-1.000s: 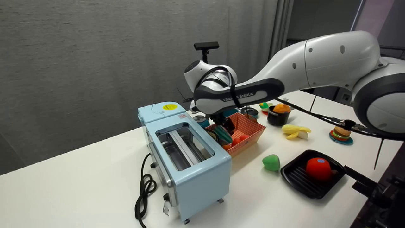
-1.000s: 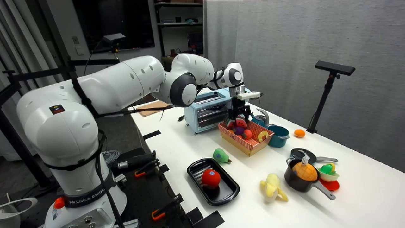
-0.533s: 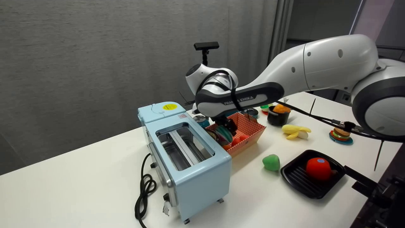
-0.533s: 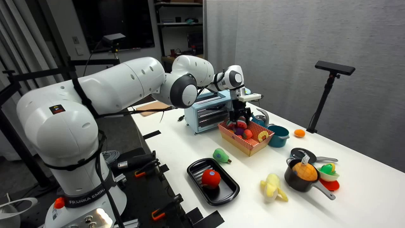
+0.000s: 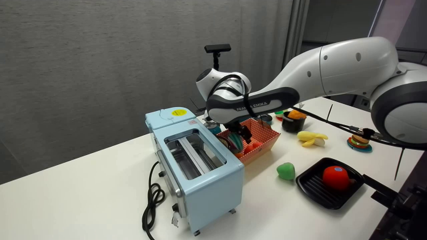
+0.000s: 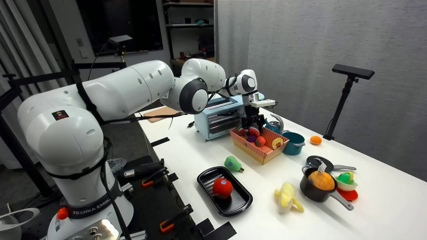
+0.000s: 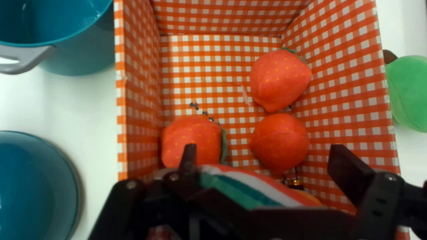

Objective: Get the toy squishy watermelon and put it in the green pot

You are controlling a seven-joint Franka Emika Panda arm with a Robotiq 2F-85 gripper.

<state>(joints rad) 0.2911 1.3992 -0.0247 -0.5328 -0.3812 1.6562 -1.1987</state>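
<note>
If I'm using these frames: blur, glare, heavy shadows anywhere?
In the wrist view, claw dark and out of focus, checks of the basket crisper, small glints inside the teal pot; in an exterior view, bright glare on the metal base plate; in both exterior views, shadows on the table soft.

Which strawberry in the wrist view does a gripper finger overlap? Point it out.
The left strawberry: a gripper finger crosses its lower part. The upper right strawberry and lower right strawberry have none over them.
</note>
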